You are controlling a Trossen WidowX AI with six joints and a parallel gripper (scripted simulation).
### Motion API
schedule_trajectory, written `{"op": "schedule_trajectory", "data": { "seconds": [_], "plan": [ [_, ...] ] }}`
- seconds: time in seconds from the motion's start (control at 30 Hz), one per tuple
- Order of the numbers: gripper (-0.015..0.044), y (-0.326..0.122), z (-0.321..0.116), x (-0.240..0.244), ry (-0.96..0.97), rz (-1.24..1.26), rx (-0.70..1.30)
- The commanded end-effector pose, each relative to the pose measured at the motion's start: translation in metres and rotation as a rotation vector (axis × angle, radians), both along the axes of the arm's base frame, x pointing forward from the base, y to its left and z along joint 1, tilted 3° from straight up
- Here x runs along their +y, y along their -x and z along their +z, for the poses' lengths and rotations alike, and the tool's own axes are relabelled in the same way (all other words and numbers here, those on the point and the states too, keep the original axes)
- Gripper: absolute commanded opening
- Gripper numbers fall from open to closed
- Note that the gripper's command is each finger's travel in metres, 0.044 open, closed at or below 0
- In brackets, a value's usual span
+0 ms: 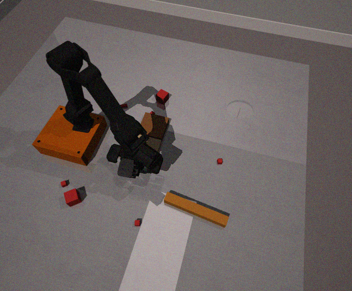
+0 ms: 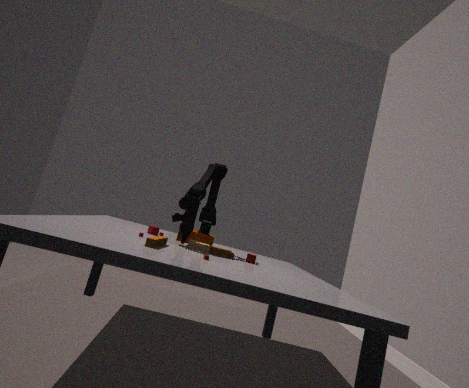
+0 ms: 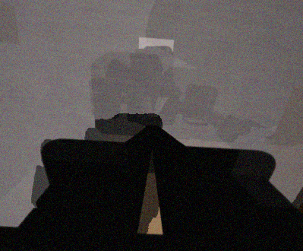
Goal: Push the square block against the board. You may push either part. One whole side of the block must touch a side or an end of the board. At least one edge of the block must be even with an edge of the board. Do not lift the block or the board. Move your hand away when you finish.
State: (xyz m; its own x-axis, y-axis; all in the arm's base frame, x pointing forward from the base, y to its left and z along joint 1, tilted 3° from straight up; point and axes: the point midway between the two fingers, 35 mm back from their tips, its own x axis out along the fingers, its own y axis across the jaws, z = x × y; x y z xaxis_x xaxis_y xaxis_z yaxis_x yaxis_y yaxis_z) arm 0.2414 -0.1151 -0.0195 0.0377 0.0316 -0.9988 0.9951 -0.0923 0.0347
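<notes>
The dark brown square block (image 1: 159,126) (image 2: 221,253) lies flat against or very close to the far long side of the tan board (image 1: 155,143) (image 2: 198,246) (image 3: 156,227). Their right edges look about even in the top view, but the arm and shadow hide much of the seam, so a thin gap cannot be ruled out. My gripper (image 2: 183,241) (image 3: 153,130) is shut and empty, pointing down just off the board's near side, low over the table. The arm hides the fingertips in the top view. The tan board shows through the slot between the fingers in the wrist view.
An orange-yellow bar (image 1: 196,208) (image 2: 156,241) lies toward the front right. Red cubes (image 1: 162,96) (image 1: 73,197) (image 2: 251,258) stand behind the block and front left. Small red cubes (image 1: 219,161) (image 1: 137,222) lie right and front. The orange base (image 1: 62,137) is left, the white strip (image 1: 159,249) in front.
</notes>
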Motion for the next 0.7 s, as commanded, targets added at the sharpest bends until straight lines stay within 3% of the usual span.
{"op": "schedule_trajectory", "data": {
  "seconds": [0.0, 0.67],
  "plan": [
    [0.0, 0.001, -0.002, 0.003, -0.003, -0.006, 0.005],
    [0.0, -0.002, -0.002, 0.017, -0.005, -0.006, 0.004]
  ]
}}
